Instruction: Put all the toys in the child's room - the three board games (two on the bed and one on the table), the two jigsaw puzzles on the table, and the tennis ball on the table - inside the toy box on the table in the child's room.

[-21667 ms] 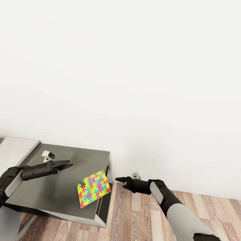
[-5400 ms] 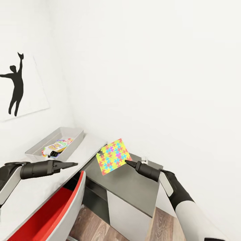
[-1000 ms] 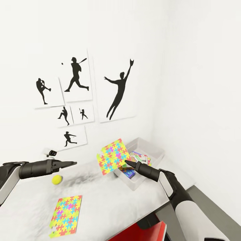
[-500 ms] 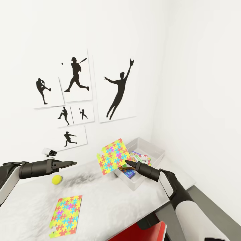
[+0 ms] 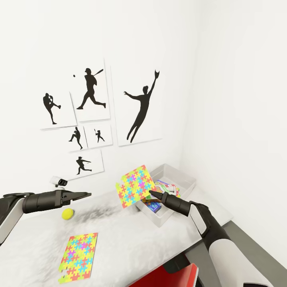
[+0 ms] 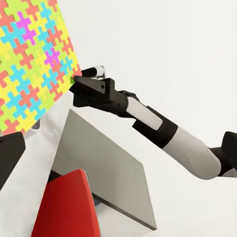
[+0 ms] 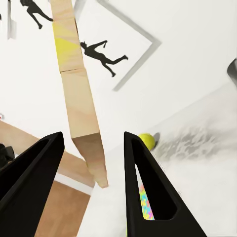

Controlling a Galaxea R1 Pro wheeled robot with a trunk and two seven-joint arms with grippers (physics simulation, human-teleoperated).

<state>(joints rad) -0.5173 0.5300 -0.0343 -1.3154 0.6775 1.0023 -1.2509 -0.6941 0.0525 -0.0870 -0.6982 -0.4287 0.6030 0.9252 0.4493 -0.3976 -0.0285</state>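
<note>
Right tool (image 5: 151,194), closed on the multicoloured jigsaw board (image 5: 135,186), has barely moved; shallow grey toy box (image 5: 187,180) awaits just beyond.

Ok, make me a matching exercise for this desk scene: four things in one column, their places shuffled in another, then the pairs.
Things:
1. tennis ball
2. held jigsaw puzzle
3. flat jigsaw puzzle
4. toy box

Places:
A. in the right pincer, tilted above the table
B. at the table's right end, by the wall corner
C. flat near the table's front edge
D. on the table below the left pincer

Pairs: 1-D, 2-A, 3-C, 4-B
</note>
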